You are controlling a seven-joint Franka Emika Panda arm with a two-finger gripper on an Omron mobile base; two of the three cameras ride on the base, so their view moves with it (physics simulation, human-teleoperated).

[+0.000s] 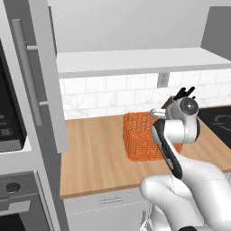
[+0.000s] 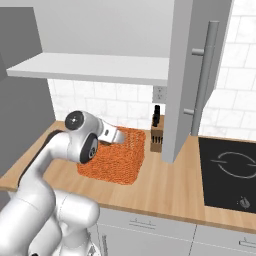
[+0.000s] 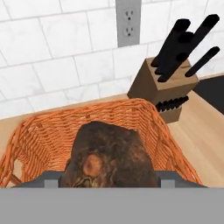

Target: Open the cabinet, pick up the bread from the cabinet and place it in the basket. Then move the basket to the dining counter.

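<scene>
The bread [image 3: 109, 155] sits right at my gripper [image 3: 109, 183], a dark brown lump clamped between my two fingers, which stand apart only by its width. It hangs directly over the open top of the basket [image 3: 48, 131], so my coming move, as I judge it, is simply downward and then a release; there is nothing to reach sideways for. The bread looks roughly as wide as it is long, so I cannot give it a clear long axis, and it fits easily within the basket's mouth. I have only this one arm, so no choice of hand arises.

The basket stands on the wood counter [image 1: 94, 153] backed by white tiles, its orange woven walls rising around the space below my hand. In the right base view my gripper [image 2: 116, 135] reaches over the basket's [image 2: 120, 165] far rim, so the drop should land inside, though close to one wall rather than dead centre.

Just beyond the basket to the right stands a wooden knife block [image 3: 168, 89] with black handles sticking up; it is apart from the basket and out of my downward path. Farther still is the tiled wall with a power outlet [image 3: 128, 22]. Above, the cabinet [image 2: 195, 75] door hangs open to the right of the basket, clear of my hand. A black hob [image 2: 230, 172] lies at the far right of the counter.
</scene>
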